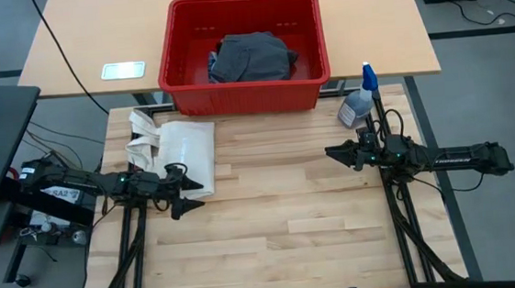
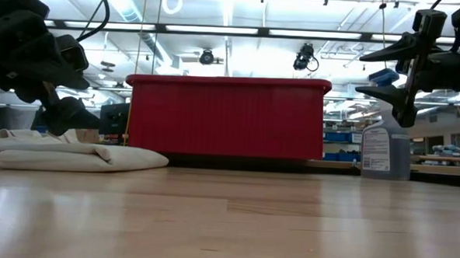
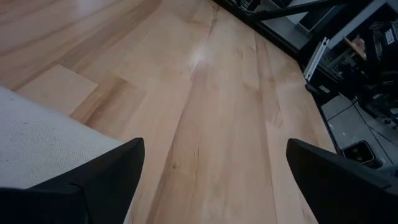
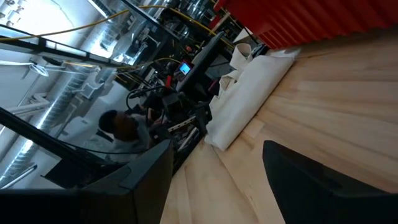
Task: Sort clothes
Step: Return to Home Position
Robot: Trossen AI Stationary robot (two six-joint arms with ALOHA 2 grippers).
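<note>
**Operator:** Grey clothes (image 1: 251, 57), where do they sit?

**Spotter:** Bunched in your red bin (image 1: 236, 100), at twelve o'clock on the table. The pile's long axis runs nine to three.

**Operator:** And the grippers?

**Spotter:** Both hang above the wood, well apart from the bin, holding nothing. Your left gripper (image 1: 193, 191) has its fingers spread wide over the edge of the white tote bag (image 1: 189, 147), and the pile lies at one o'clock from it. Your right gripper (image 1: 333, 156) is also spread, near the spray bottle (image 1: 358, 107), with the pile at eleven o'clock.

**Operator:** Which is nearer?

**Spotter:** The right, slightly, by my reckoning. I see no garment outside the bin, so you likely need a reach toward twelve, not a pull-back.
</note>
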